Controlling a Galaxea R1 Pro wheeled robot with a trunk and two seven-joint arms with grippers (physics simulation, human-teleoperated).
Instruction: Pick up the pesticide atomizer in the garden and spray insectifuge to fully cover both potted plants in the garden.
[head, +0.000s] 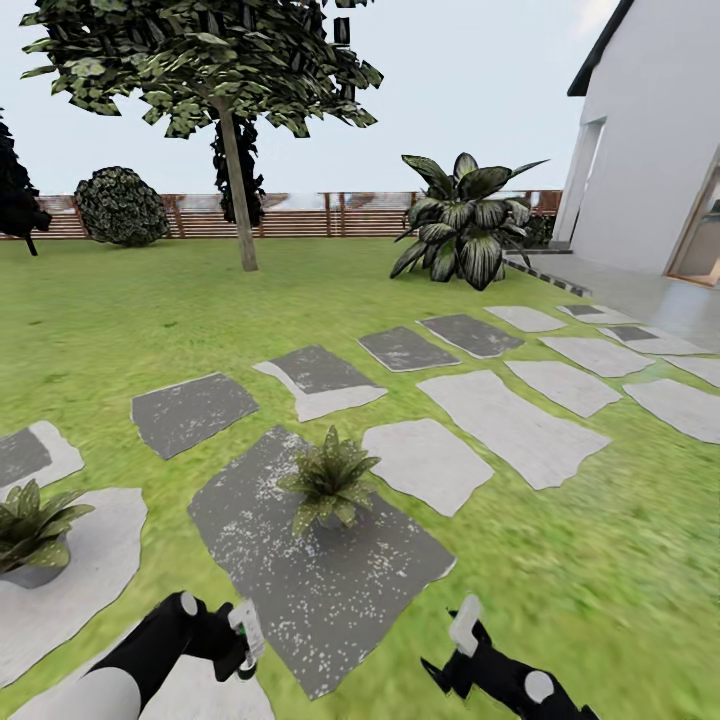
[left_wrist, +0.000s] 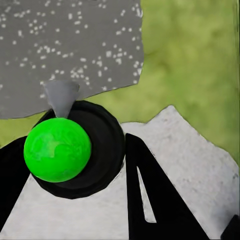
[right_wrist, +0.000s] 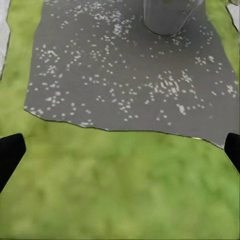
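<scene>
The pesticide atomizer is in my left gripper, which is shut on it low over the stones. From the left wrist camera its dark round body sits between the black fingers, with a bright green ball on top and a grey nozzle cone pointing at the dark stone. One potted plant stands on the dark grey stone, which is dotted with white specks. The other potted plant stands on a pale stone at the left edge. My right gripper hangs open over grass, and the nearer plant's grey pot is ahead of it.
Stepping stones cross the lawn toward a white house at the right. A big striped broad-leaved plant, a tree, a round bush and the wooden fence stand at the back.
</scene>
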